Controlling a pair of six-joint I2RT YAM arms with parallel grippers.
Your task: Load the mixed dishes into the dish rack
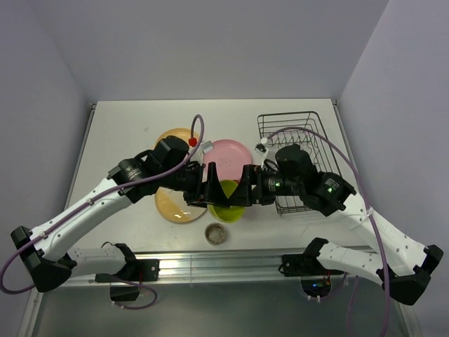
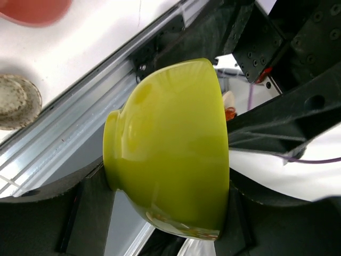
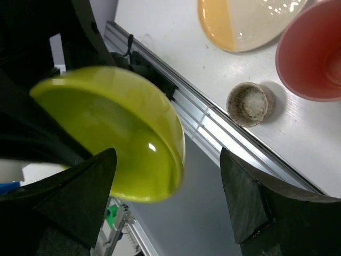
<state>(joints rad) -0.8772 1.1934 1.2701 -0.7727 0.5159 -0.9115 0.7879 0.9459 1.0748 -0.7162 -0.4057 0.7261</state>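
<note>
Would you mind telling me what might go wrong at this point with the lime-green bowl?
The left gripper holds the glossy lime-green bowl tilted in the air by the table's front rail; a slip could drop it off the edge. The open right gripper sits very close, so the two could collide.

Tight in the middle! My left gripper (image 1: pixel 212 184) and right gripper (image 1: pixel 245 184) sat nose to nose, the lime-green bowl (image 1: pixel 228 201) plugging the gap between them. Below, the cream-and-yellow plate (image 1: pixel 172 205), pink cup (image 3: pixel 314 50) and small speckled grey bowl (image 1: pixel 216 234) crowded the near strip. My right arm (image 1: pixel 319 188) lay across the dish rack (image 1: pixel 291 125)'s near end; its far end stood open from above.
</note>
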